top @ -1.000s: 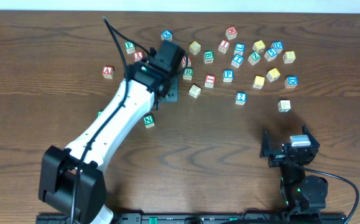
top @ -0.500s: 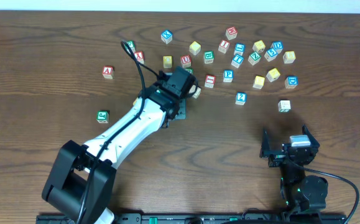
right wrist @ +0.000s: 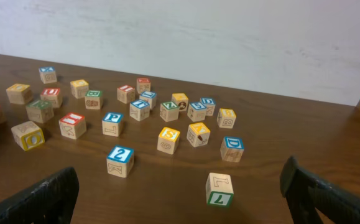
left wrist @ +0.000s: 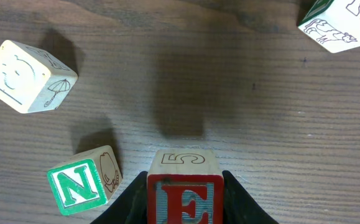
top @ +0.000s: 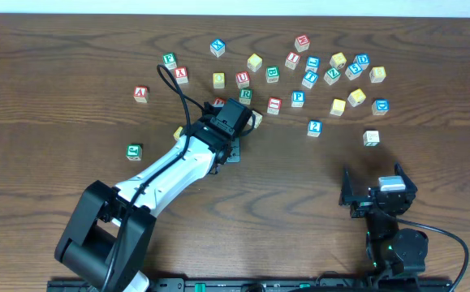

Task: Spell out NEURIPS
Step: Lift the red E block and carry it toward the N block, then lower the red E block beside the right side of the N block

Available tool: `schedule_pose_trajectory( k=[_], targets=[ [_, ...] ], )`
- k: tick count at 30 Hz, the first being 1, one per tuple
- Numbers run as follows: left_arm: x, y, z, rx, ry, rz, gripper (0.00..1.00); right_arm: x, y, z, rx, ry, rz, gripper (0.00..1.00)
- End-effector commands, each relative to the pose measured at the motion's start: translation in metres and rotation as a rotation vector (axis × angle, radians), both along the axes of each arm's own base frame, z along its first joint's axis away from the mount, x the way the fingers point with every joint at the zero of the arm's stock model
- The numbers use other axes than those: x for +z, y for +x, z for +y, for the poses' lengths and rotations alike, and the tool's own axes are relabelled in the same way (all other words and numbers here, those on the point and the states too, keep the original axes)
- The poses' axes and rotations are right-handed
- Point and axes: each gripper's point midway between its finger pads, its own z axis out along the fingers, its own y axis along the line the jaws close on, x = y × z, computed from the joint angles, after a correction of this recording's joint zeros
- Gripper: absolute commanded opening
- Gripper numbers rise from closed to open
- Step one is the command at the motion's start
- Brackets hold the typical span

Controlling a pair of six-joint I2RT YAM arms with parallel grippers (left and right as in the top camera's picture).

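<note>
My left gripper (left wrist: 184,205) is shut on a red E block (left wrist: 184,196) and holds it low over the table. The block's far face shows a 5. A green N block (left wrist: 80,185) lies just left of it, slightly turned. In the overhead view the left gripper (top: 236,146) is at the table's middle and the arm hides the N block. A red U block (top: 242,79), a green R block (top: 245,94) and a blue P block (top: 298,98) lie in the back cluster. My right gripper (top: 378,197) is open and empty at the front right, as the right wrist view (right wrist: 180,205) also shows.
Several more letter blocks are scattered across the back of the table. A green block (top: 134,151) lies alone at the left. A blue 2 block (right wrist: 120,160) and a green 7 block (right wrist: 219,188) are nearest the right gripper. A pale block (left wrist: 29,76) lies beyond the N.
My left arm has swung from the back blocks toward the table's middle, carrying the E block down beside the N block. The right arm has not moved.
</note>
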Motion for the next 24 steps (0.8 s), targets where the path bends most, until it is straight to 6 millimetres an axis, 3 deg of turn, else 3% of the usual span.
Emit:
schedule_pose_trajectory(
  k=[1,24],
  targets=[
    [0.000,0.001,0.006,0.027,0.021,-0.013,0.08,-0.001,0.000,-0.002,-0.011,0.015,0.003,0.99],
    [-0.019,-0.009,0.019,0.113,0.040,-0.001,0.08,-0.001,0.000,-0.002,-0.011,0.015,0.003,0.99]
  ],
)
